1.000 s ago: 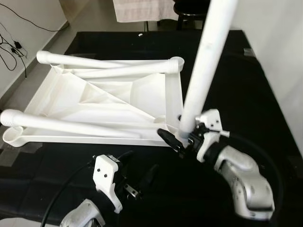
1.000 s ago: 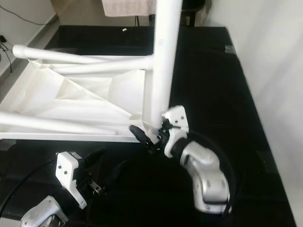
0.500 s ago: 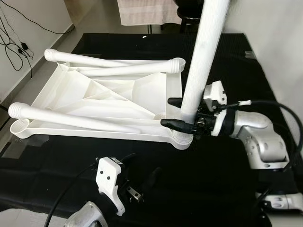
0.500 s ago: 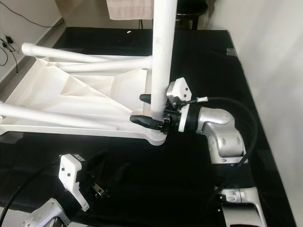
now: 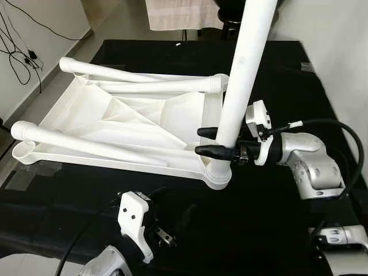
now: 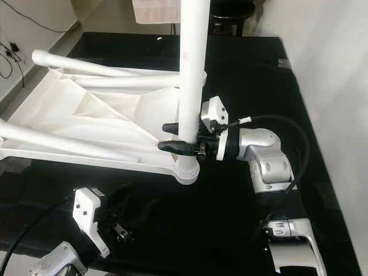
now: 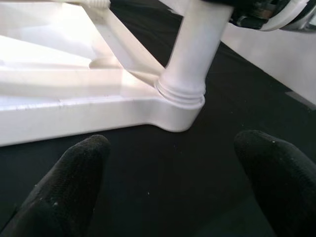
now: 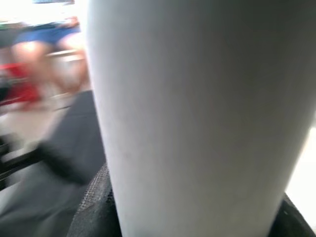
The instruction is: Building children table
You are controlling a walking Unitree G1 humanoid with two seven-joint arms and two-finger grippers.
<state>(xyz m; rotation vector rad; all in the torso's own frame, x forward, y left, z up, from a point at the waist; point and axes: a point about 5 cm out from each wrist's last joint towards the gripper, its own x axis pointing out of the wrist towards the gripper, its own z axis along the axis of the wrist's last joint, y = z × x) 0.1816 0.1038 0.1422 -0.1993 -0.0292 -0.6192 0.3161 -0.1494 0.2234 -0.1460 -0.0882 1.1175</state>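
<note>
The white children's table (image 5: 132,115) lies upside down on the black surface. Three of its legs (image 5: 86,146) lie slanted across its underside. A fourth white leg (image 5: 244,69) stands nearly upright in the near right corner socket (image 5: 218,175). My right gripper (image 5: 211,141) comes in from the right, shut on this leg just above the socket, one black finger on each side. The right wrist view has the leg (image 8: 197,118) close up. My left gripper (image 5: 172,221) hovers low over the black surface in front of the table, open, and its wrist view looks at the leg's base (image 7: 185,94).
The black surface (image 5: 270,230) extends to the right and front of the table. Floor with cables (image 5: 23,52) lies to the left. A pale cloth (image 5: 178,11) and a dark stool (image 5: 230,26) stand beyond the far edge. A white wall runs along the right.
My right arm has swung out to the right and now grips the leg from the side, slightly higher. The leg's base has settled into the corner socket. The left gripper has stayed put.
</note>
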